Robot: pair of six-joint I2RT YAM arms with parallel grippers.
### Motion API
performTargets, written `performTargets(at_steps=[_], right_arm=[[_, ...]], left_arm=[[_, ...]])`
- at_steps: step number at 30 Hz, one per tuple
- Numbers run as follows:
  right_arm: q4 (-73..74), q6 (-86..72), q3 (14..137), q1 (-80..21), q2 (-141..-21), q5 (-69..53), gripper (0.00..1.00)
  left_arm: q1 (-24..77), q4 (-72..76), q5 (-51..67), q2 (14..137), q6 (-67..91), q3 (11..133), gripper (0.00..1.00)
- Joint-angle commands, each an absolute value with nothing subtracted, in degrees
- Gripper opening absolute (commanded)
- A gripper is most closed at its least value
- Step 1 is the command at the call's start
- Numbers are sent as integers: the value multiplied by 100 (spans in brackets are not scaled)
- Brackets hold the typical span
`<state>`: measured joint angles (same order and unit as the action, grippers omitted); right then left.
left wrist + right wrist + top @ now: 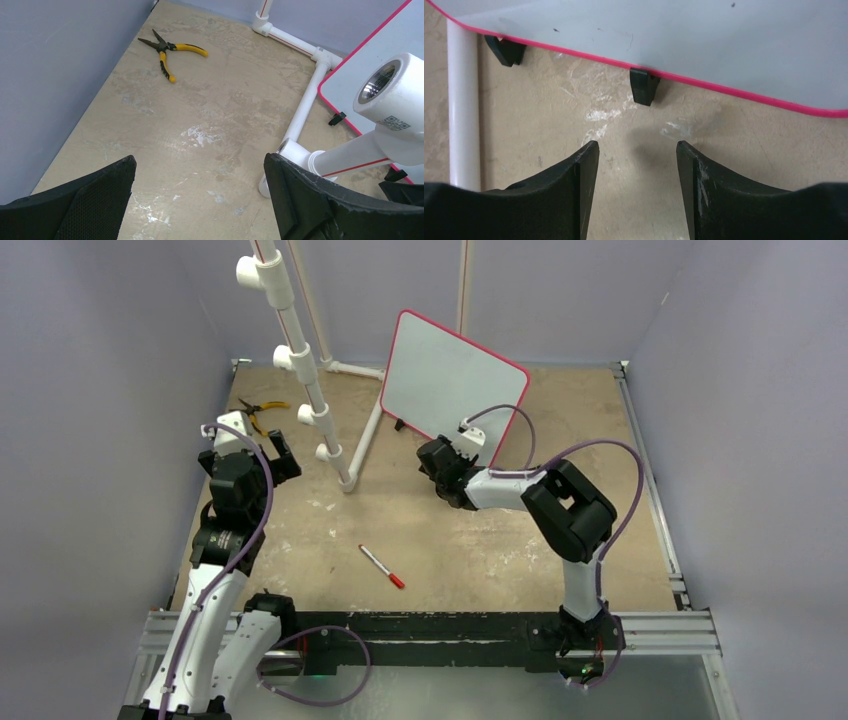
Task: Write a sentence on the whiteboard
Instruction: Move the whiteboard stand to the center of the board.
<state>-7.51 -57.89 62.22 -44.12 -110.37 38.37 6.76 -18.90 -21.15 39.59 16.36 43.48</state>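
**Board blank, marker not yet picked up**

The whiteboard (450, 375) stands at the far middle of the surface (460, 540), propped on its small black feet and turned at an angle to you. Its face shows no writing in any view, so judge the task as barely begun: nothing can go on the board until a pen is in a hand.

Your right hand (638, 150) sits low, just in front of the board's bottom edge. Its wrist camera looks straight at one black foot (644, 86) and the red frame above it. The fingers stand partly apart with only bare surface between them, so this hand holds nothing.

The red-capped marker (381, 566) lies flat on the surface, well apart from the board and nearer to the arm bases, roughly between the two arms. Neither hand is near it.

Your left hand (199, 160) hovers at the left side, spread as wide as it goes and empty. Beyond it lie yellow-handled pliers (167, 50), and a white PVC pipe frame (310, 390) rises between that hand and the board.

The step in hand looks like gripping the board at its foot or lower edge. The next move calls for keeping the right hand at the board and closing its fingers there, low to the surface. The cap appears to be on, so plan for the second hand to pull it off before writing.
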Motion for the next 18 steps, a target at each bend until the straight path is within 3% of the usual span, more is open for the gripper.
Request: performTargets(at_steps=[1, 9, 18], right_arm=[[-449, -5862, 6731, -4246, -11270, 4197, 60], [-422, -5705, 6987, -4100, -11597, 4320, 58], [-653, -5466, 7089, -3901, -11875, 4176, 47]], left_arm=[[636, -1731, -2054, 3902, 1556, 4342, 99], [640, -1741, -2040, 3850, 1560, 4342, 99], [636, -1737, -2021, 3919, 1547, 4342, 99]])
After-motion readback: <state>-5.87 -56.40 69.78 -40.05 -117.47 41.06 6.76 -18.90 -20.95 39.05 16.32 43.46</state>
